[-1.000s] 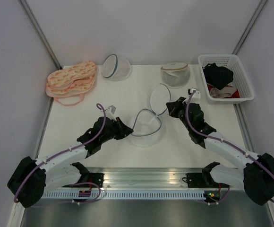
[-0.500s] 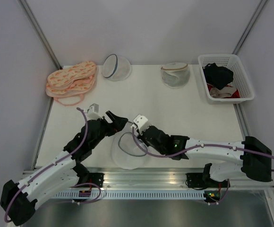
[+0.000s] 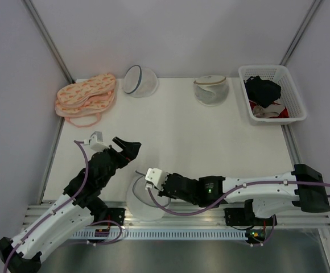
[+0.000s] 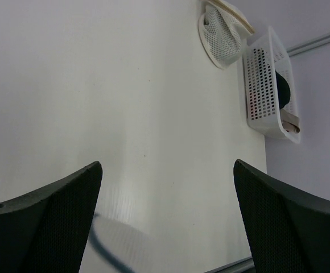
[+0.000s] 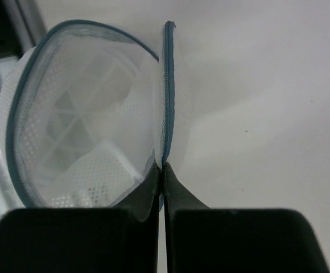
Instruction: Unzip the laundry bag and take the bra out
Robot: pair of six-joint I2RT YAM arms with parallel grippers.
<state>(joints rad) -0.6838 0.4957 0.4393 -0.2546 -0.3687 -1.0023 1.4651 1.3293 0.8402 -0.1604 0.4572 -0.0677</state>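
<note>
The laundry bag (image 3: 137,203), a white mesh dome with a grey-blue zipper rim, lies at the table's near edge. In the right wrist view the laundry bag (image 5: 79,131) gapes open and its inside looks white, with nothing dark in it. My right gripper (image 3: 147,187) (image 5: 163,166) is shut on the zipper rim of its flap. My left gripper (image 3: 129,145) (image 4: 166,165) hangs open just behind and left of the bag, with only bare table between its fingers. A black garment, the bra (image 3: 262,89), lies in the white basket (image 3: 297,108) at the back right.
Pink patterned garments (image 3: 86,95) are piled at the back left. A navy-rimmed mesh dome (image 3: 140,81) and a beige-rimmed one (image 3: 211,90) (image 4: 221,33) stand along the back. Beige and red garments share the basket (image 4: 260,85). A metal rail (image 3: 176,222) runs along the near edge.
My left gripper has opened and drawn back to the left. The right gripper has dragged the bag by its rim leftward and toward the near edge.
</note>
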